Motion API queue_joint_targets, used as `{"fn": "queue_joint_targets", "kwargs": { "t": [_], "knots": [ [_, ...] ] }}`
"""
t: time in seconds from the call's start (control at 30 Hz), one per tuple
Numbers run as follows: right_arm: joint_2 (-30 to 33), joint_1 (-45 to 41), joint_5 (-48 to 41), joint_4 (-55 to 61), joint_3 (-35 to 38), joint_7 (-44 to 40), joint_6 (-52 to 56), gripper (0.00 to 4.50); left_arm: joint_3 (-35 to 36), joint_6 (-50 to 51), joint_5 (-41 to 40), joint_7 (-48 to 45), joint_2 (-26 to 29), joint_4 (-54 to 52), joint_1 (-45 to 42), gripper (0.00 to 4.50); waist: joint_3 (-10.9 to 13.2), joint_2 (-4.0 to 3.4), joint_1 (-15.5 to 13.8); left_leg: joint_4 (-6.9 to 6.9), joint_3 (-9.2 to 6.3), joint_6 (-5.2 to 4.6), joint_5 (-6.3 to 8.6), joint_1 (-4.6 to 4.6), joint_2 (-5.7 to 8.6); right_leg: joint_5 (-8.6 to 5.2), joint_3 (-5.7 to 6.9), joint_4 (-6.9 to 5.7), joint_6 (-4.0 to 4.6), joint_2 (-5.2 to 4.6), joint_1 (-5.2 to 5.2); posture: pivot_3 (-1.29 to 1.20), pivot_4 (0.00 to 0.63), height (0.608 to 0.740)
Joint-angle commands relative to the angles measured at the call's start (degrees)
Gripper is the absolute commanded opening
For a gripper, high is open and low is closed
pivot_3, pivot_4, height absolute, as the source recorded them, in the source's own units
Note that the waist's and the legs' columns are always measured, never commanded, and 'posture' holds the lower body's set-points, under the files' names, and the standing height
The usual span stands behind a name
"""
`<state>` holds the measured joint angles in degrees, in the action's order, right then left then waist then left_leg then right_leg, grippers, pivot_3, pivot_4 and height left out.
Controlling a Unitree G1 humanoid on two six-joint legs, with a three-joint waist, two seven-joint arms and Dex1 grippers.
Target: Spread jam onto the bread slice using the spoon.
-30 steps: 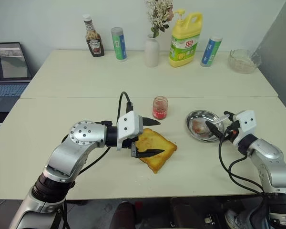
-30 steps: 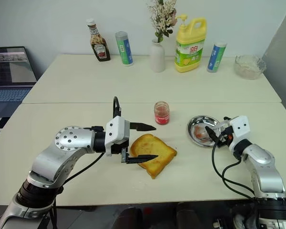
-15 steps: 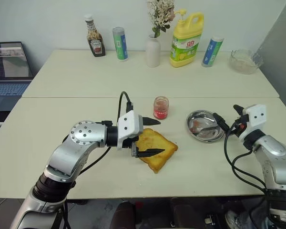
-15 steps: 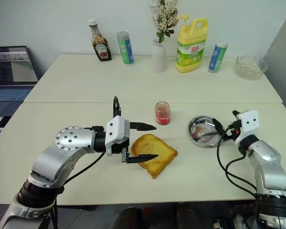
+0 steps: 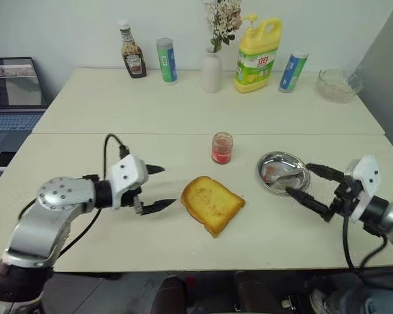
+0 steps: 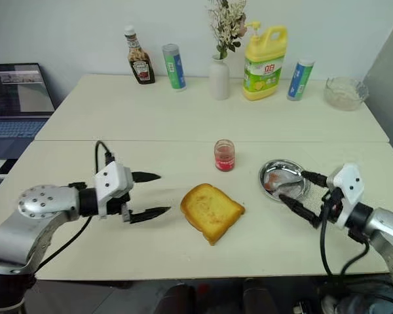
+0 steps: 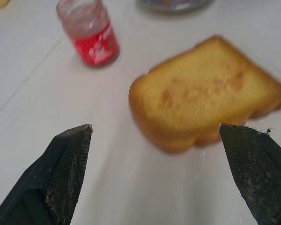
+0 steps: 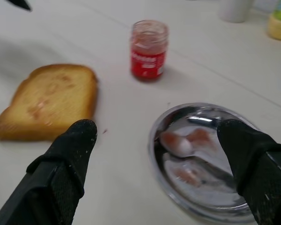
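The bread slice (image 5: 211,203) lies flat on the table in front of me, golden with a browner crust. Behind it stands the small glass jar of red jam (image 5: 221,148), with no lid on it. The spoon (image 8: 178,143) rests in the round steel dish (image 5: 300,184) to the right, its bowl smeared red. My left gripper (image 5: 167,186) hovers open just left of the bread, apart from it and holding nothing. My right gripper (image 5: 299,180) is open at the dish's near right rim, also holding nothing.
Along the far table edge stand a ketchup bottle (image 5: 131,59), a green can (image 5: 165,60), a white vase with flowers (image 5: 211,69), a yellow detergent bottle (image 5: 255,55), a blue-green can (image 5: 291,70) and a glass bowl (image 5: 337,84). A laptop (image 5: 12,91) sits far left.
My left gripper has drawn away from the bread toward the left. My right gripper has pulled back from over the dish toward the near right. The spoon's handle has dropped into the dish; bread and jar have stayed in place.
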<state>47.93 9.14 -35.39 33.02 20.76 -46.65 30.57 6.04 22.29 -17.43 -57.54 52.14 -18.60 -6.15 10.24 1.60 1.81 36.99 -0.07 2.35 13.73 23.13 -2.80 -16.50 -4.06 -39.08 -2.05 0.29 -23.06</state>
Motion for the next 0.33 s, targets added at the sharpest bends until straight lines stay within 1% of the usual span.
{"fn": "queue_joint_targets", "kwargs": {
  "t": [0.03,0.13,0.33],
  "knots": [
    [1.9,3.1,-0.5,2.5,3.2,-4.1,-1.4,4.46,4.1,-4.9,3.3,1.2,1.8,0.6,3.7,4.50,0.0,0.04,0.0,0.00,0.02,0.00,0.00,-0.05,0.00,-0.03,-0.01,0.00,-0.05,0.00,0.06,0.00,0.150,0.740],
    [1.9,4.7,2.4,1.1,3.6,-6.3,-5.9,4.46,6.3,-7.3,4.4,1.4,2.1,1.0,8.5,4.50,0.0,0.05,0.0,0.01,0.07,0.00,0.00,-0.24,0.00,-0.08,-0.04,0.03,-0.13,-0.04,0.27,0.00,0.150,0.740],
    [2.7,3.6,3.5,-1.5,2.8,-9.6,-8.9,4.46,7.0,-8.2,2.8,1.7,0.4,0.9,9.5,4.50,0.0,0.06,0.0,0.03,0.06,0.00,0.00,-0.38,0.00,-0.09,-0.01,0.03,-0.14,-0.06,0.44,0.00,0.150,0.740]
  ]
}}
